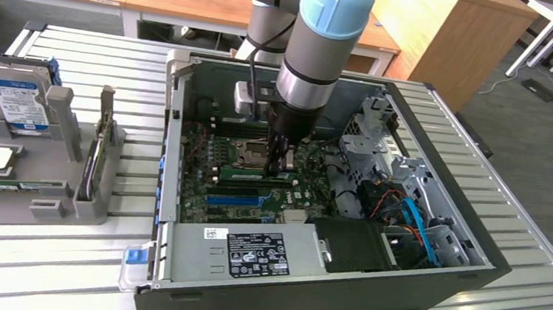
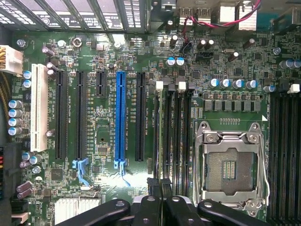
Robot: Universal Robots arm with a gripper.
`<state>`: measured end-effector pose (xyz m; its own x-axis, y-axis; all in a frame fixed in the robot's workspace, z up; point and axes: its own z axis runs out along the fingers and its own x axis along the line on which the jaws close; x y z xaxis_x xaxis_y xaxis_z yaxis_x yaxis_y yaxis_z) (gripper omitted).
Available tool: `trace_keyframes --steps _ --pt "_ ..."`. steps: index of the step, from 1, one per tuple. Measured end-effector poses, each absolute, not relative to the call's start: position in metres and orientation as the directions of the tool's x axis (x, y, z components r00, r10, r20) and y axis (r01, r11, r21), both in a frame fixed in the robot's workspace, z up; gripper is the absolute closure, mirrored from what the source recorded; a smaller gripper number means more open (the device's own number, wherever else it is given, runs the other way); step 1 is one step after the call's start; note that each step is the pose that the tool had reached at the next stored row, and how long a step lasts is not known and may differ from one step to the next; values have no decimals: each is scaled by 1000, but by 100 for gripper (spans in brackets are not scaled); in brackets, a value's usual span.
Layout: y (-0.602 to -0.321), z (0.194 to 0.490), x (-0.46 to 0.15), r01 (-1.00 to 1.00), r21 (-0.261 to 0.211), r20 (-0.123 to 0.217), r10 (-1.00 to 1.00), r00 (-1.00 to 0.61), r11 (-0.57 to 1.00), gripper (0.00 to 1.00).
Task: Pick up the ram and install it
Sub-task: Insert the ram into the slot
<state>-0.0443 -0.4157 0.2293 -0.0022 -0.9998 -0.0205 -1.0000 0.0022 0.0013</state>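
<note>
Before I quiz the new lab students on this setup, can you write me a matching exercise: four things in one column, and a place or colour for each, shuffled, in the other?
1 hard drive
2 power supply
3 gripper
4 expansion slot

A all blue, long and narrow
B low over the motherboard
C in the grey rack outside the case
D bears a black label

Pairs: 1-C, 2-D, 3-B, 4-A
</note>
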Motion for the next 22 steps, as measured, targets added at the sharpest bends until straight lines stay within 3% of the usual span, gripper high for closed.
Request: trace_keyframes --steps 22 --pt "-416 224 -44 -1000 1 -21 -1000 -2 2 88"
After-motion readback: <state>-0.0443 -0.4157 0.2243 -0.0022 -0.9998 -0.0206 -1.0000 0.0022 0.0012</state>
